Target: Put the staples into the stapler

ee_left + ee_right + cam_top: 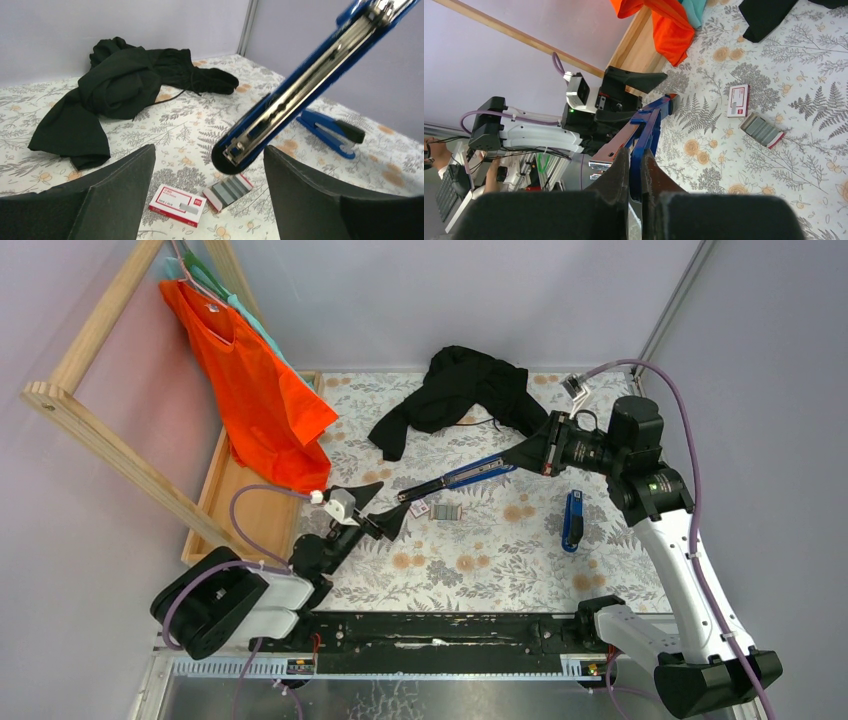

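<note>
So, done: stapler (300, 80) hinged open, aloft, my right pincer (634, 165) clamped on it.
Left pincer (388, 508): spread wide, empty, flanking the stapler's tip.
Staples (229, 190): on the table (480, 560) below; loading looks undone.

Overhead view looks down on whole table (500, 560); left wrist view close, low, right one high, wide, both sharing stapler (310, 85), staples (229, 191).

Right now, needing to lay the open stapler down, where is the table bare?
Bare: the near strip of table below the staple box and staple tray, and the gap between that tray and the second blue stapler. Crowded: around the left gripper and at the black garment.
</note>
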Robot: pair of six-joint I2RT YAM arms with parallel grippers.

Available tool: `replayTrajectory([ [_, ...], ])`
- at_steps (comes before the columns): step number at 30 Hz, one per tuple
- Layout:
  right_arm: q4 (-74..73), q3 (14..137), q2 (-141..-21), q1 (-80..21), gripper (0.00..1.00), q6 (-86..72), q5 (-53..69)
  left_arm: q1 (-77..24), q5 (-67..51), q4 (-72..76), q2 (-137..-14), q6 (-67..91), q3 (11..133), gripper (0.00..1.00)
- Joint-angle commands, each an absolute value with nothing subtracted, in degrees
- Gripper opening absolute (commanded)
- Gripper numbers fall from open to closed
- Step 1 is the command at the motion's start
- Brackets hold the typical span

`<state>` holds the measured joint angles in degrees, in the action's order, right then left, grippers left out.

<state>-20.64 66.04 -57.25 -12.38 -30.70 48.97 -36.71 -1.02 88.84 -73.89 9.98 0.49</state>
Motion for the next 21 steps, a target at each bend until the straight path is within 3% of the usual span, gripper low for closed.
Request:
replayTrajectory([
  [1,-19.40,68.96,-55.34,-12.66,0.00,-30.51,47.56,-36.30,1.87,89.71,-70.62,13.41,0.38,0.93],
  [3,-19.30,67.98,-55.13,-12.69,0.00,-30.00,45.12,-36.30,2.20,85.36,-67.32,15.42,0.82,1.00],
  [12,-7.32,57.14,-51.63,-12.72,0.00,-30.48,38.02,-36.30,9.82,34.79,-49.88,32.90,16.23,1.00],
  [16,3.08,49.71,-49.88,-12.67,0.00,-34.04,37.77,-36.14,14.82,16.94,-49.42,44.48,24.10,1.00],
  [21,21.08,39.75,-47.01,-12.80,0.00,-41.67,35.40,-35.45,7.10,2.99,-55.47,52.95,35.72,1.00],
])
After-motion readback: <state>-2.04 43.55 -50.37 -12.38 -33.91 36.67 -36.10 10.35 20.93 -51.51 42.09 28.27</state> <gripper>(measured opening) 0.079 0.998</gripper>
